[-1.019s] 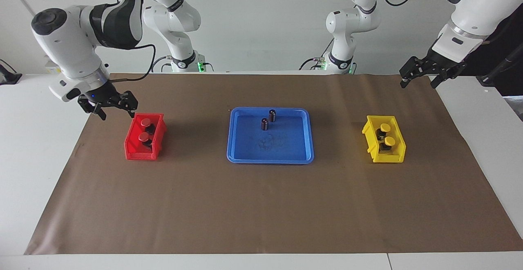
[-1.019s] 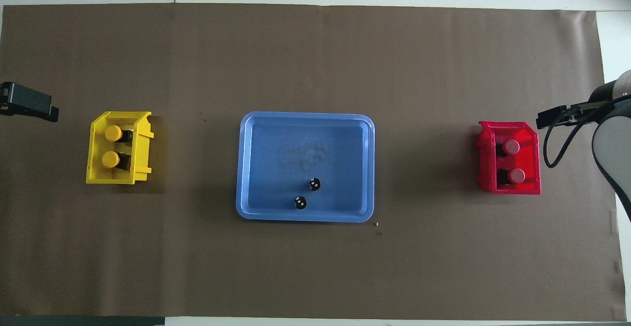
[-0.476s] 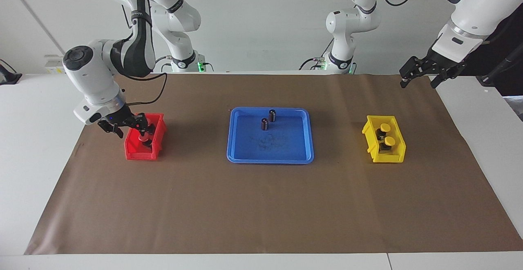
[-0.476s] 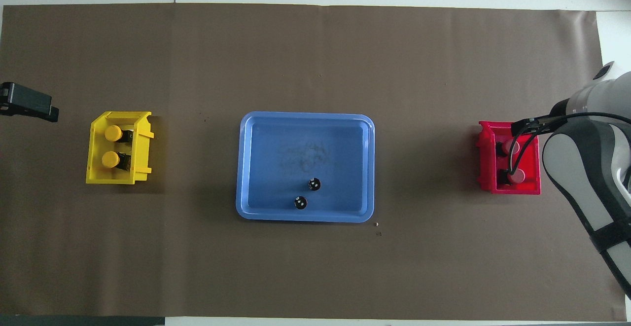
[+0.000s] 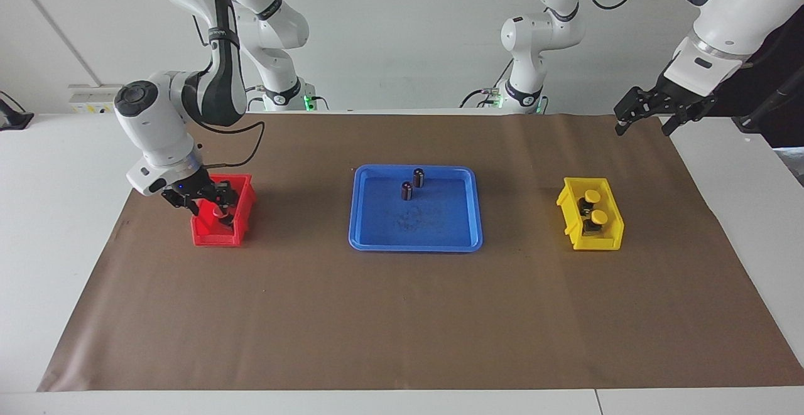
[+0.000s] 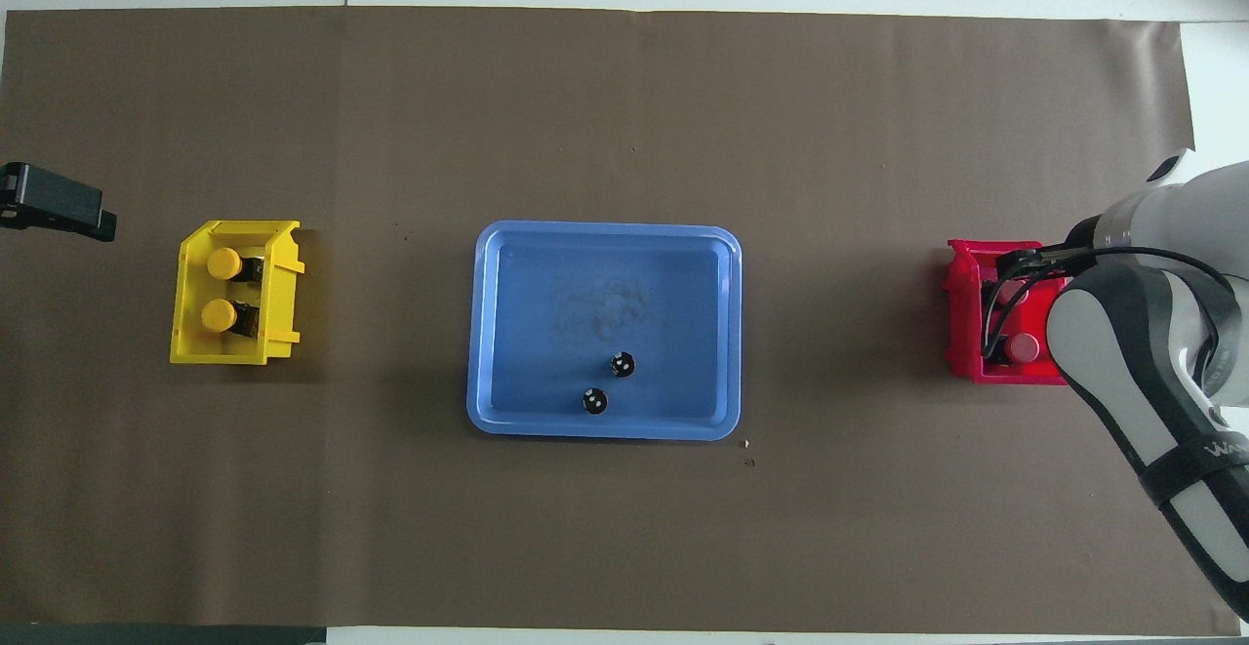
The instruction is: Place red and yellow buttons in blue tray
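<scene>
The right gripper [image 5: 210, 204] is lowered into the red bin [image 5: 242, 201] at the right arm's end of the table, set about a red button [image 5: 218, 212]; its fingers are not closed on that button. Two red buttons are seen in the overhead view. Two yellow buttons [image 5: 592, 196] sit in the yellow bin [image 5: 568, 204]. The blue tray [image 5: 364, 239] lies between the bins and holds two dark cylinders [image 5: 407, 190]. The left gripper [image 5: 650, 108] waits with fingers apart above the table's edge.

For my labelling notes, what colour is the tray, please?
Blue tray; clearest in the overhead view.
</scene>
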